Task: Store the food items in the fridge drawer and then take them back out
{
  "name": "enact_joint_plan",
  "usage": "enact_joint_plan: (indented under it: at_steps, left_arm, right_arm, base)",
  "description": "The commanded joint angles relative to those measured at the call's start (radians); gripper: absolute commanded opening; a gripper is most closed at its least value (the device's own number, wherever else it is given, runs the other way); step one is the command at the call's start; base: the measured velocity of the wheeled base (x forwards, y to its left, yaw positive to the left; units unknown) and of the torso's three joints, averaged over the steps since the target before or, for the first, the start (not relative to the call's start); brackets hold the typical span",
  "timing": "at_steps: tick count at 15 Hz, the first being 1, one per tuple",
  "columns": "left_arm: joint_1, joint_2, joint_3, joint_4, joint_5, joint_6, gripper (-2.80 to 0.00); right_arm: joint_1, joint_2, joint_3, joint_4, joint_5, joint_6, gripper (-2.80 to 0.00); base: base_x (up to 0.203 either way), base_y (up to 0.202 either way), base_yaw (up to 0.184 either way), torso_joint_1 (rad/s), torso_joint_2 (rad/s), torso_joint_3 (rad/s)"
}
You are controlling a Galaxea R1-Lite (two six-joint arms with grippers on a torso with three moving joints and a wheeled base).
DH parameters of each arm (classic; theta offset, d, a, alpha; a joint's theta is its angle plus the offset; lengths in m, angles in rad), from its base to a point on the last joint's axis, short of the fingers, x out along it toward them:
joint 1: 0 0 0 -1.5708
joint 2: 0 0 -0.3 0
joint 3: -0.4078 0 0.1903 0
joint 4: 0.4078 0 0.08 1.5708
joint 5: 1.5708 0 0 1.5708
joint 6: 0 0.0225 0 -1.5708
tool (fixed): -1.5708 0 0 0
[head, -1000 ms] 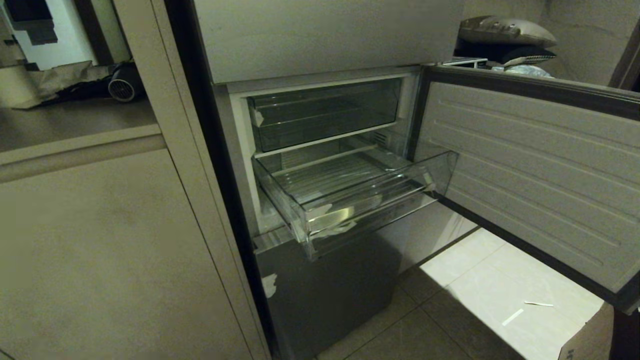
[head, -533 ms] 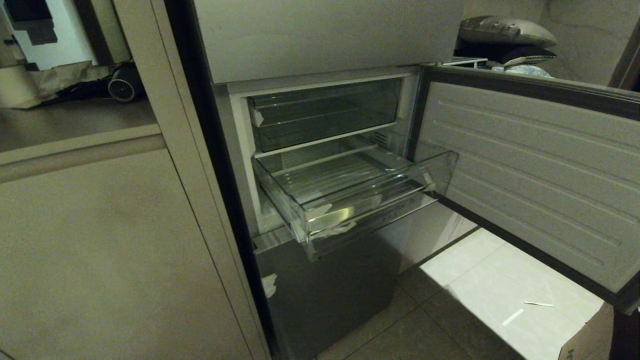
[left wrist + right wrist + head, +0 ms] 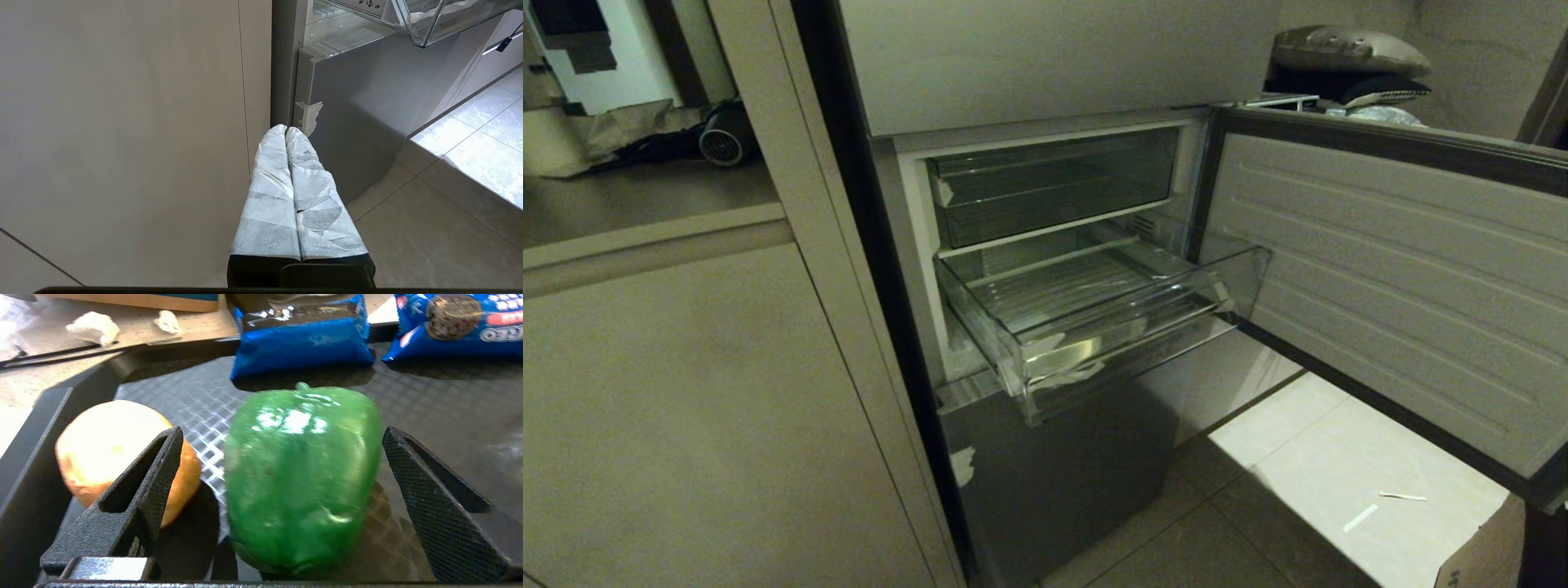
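The fridge drawer [image 3: 1127, 325] is pulled out of the grey fridge and holds nothing; its clear corner also shows in the left wrist view [image 3: 425, 24]. The food items lie on a black tray [image 3: 429, 404]: a glossy green rounded one [image 3: 302, 473] and a tan potato-like one [image 3: 102, 445] beside it. My right gripper [image 3: 282, 433] is open and straddles the green one, with a gap on each side; one finger [image 3: 139, 498] partly covers the tan one. My left gripper [image 3: 286, 130], wrapped in white tape, is shut and hangs low by the fridge's bottom door. Neither arm shows in the head view.
The fridge's middle door [image 3: 1388, 278] stands swung open to the right over the tiled floor. A smaller clear bin [image 3: 1054, 184] sits above the drawer. Beige cabinets [image 3: 686, 392] flank the fridge on the left. Two blue biscuit packets [image 3: 298, 335] lie at the tray's far side.
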Motion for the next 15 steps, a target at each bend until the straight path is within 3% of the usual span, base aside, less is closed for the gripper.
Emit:
enact_joint_plan:
  at_steps: [1, 11, 12, 15]
  left_arm:
    - [0.001, 0.001, 0.000, 0.000, 0.000, 0.000, -2.80]
    - [-0.001, 0.001, 0.001, 0.000, 0.000, 0.000, -2.80]
    - [-0.001, 0.001, 0.000, 0.000, 0.000, 0.000, -2.80]
    - [0.000, 0.001, 0.000, 0.001, 0.000, 0.000, -2.80]
  right_arm:
    - [-0.009, 0.003, -0.001, -0.006, 0.003, 0.000, 0.00]
    - [-0.012, 0.041, -0.016, -0.006, 0.001, 0.000, 0.00]
    - [-0.012, 0.041, -0.016, -0.006, 0.001, 0.000, -2.80]
    - [-0.012, 0.042, -0.016, -0.006, 0.001, 0.000, -2.80]
  base:
    - [0.000, 0.000, 0.000, 0.000, 0.00, 0.000]
    - [0.000, 0.000, 0.000, 0.000, 0.00, 0.000]
    - [0.000, 0.000, 0.000, 0.000, 0.00, 0.000]
    - [0.000, 0.000, 0.000, 0.000, 0.00, 0.000]
